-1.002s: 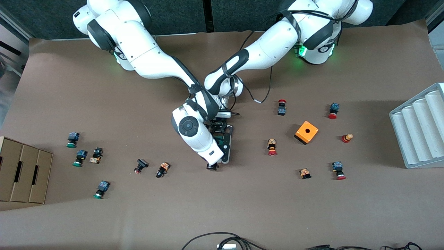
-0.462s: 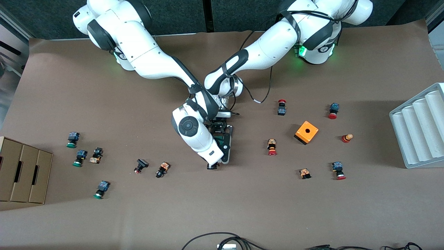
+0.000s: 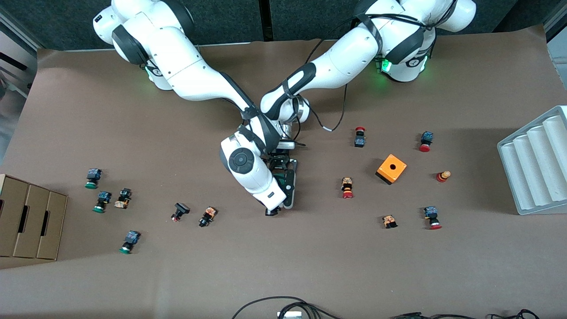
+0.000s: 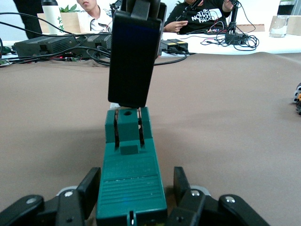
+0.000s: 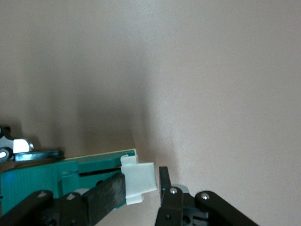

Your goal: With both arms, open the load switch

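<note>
From the front, the load switch (image 3: 288, 184) lies mid-surface, largely hidden under both arms. The right hand (image 3: 272, 212) sits at its camera-near end; only the right wrist view shows it clenched on the white sliding piece (image 5: 138, 183). The left wrist view shows the left hand (image 4: 134, 202) grasping the green body's other end.

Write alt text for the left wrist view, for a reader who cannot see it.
A dark-green load switch lies on the brown table, flanked at its near end by the left gripper with a finger against each side. The right gripper hangs over the switch's other end, its dark finger hiding what it touches.
</note>
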Available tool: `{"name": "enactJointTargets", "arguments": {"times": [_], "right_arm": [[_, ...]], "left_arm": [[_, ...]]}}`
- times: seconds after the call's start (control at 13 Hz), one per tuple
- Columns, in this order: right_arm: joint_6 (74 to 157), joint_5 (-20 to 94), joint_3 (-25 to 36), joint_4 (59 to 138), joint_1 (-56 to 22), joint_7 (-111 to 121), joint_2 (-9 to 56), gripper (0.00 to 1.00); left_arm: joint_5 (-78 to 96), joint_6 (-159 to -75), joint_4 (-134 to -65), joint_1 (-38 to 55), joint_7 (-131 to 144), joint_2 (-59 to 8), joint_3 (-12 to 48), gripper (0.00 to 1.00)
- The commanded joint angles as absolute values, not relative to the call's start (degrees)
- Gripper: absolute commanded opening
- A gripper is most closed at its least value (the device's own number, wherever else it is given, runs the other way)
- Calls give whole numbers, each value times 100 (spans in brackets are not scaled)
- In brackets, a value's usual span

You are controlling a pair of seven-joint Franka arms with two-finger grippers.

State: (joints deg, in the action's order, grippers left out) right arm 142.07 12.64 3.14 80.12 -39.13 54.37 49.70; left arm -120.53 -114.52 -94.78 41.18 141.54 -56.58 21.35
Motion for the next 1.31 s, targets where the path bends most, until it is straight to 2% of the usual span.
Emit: {"name": "enactJointTargets", "arguments": {"times": [0.0, 1.0, 1.23], "right_arm": [[14353, 1371, 387, 7901, -4034, 5405, 5106, 39], [14274, 1371, 387, 8095, -4034, 5317, 4983, 36], [14247, 1362, 387, 8121, -4025, 5282, 4922, 35]], "left_arm": [[-12120, -11408, -9369, 4228, 14273, -5810, 2074, 70], [-12094, -11083, -9457, 4491, 14537, -5871, 2074, 70], [-12103, -10742, -9501, 4614, 14555, -5941, 2074, 68]]}}
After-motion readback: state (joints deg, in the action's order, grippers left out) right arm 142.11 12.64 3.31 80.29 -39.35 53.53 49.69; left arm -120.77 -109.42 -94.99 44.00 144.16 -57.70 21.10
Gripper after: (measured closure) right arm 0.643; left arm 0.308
